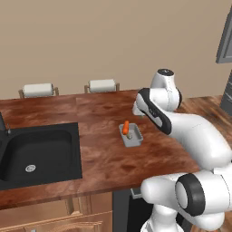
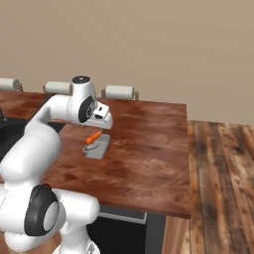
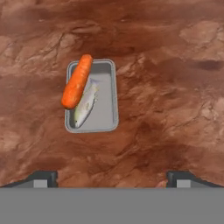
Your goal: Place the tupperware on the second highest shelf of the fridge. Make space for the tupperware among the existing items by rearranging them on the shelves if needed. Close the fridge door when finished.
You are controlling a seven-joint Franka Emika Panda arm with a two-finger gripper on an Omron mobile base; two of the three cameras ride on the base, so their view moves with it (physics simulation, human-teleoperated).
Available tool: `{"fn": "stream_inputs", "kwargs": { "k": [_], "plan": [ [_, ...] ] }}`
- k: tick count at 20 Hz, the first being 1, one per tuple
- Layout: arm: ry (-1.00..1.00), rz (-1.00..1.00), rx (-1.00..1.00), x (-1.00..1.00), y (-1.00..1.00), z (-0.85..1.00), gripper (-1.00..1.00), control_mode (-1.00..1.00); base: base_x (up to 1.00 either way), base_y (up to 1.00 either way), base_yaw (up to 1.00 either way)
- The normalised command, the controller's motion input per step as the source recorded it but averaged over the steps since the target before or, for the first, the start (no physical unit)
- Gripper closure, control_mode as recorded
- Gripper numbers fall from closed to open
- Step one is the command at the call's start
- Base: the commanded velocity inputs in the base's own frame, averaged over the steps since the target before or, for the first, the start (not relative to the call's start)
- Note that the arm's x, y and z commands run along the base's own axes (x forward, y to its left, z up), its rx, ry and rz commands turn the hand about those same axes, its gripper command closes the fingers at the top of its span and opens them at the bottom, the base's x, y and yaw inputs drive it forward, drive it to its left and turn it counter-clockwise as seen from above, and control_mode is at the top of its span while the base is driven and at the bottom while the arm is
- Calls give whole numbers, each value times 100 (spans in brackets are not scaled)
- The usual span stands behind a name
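The end effector hangs above the wooden tabletop with its two dark tips set wide apart and nothing between them. Just beyond, the tupperware sits flat on the tabletop, up and to the left of the gap between the tips in the hand view — not yet centred. An orange carrot lies along its left side and overhangs the rim; a small pale fish rests beside it. From the base, the tupperware stands near the middle of the tabletop, well apart from the black sink to the left. A good pick-up, I judge, means shifting over the tray first, then descending so the tips straddle its short walls — clear of the carrot.
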Motion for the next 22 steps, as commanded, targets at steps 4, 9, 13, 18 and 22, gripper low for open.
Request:
{"fn": "stream_inputs", "kwargs": {
  "k": [4, 9, 13, 18, 22],
  "plan": [
    [3, -12, 0, 26, -3, -64, -100, -100, 0, 0, 0],
    [8, -11, 0, 28, -1, -61, -100, -100, 0, 0, 0],
    [5, -5, 4, 30, -1, -45, -100, -100, 0, 0, 0],
    [6, 0, 9, 29, -3, -29, -100, -100, 0, 0, 0],
    [6, 0, 5, 27, 0, -23, -100, -100, 0, 0, 0]
  ]
}}
